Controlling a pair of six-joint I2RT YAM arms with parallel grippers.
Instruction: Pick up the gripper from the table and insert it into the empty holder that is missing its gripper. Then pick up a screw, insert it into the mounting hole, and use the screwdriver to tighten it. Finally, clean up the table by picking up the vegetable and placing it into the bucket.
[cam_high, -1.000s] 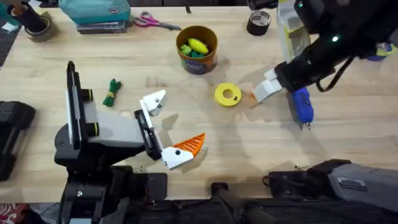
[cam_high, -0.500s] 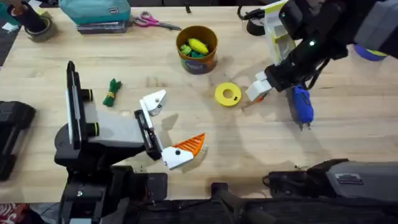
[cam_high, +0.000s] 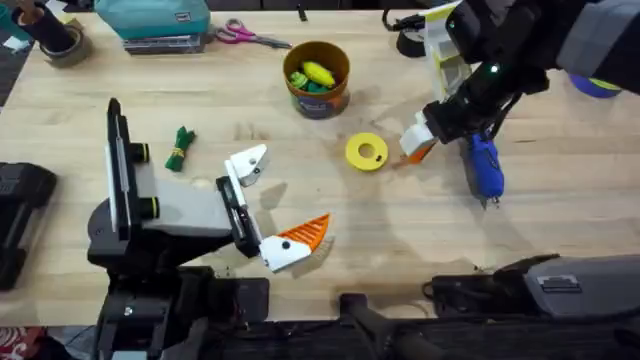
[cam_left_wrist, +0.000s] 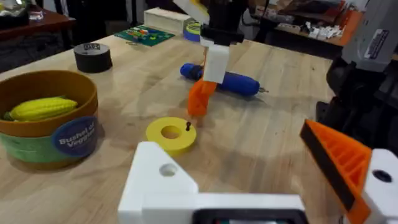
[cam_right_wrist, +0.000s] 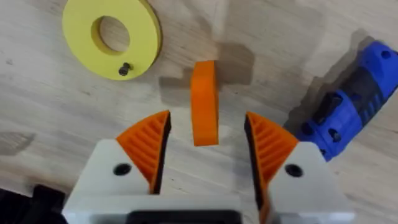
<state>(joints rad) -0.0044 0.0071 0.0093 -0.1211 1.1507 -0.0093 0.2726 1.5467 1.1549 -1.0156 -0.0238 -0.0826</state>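
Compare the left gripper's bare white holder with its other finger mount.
The holder is bare white with an empty screw hole; the other mount carries an orange ribbed pad. Overhead, the holder sits farther forward on the table, the other mount nearer. Both are white angular plastic on the left gripper.

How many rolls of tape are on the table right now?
2. One black roll sits at the far edge near the right arm; another roll lies at the far left corner. More may be hidden behind the arms.
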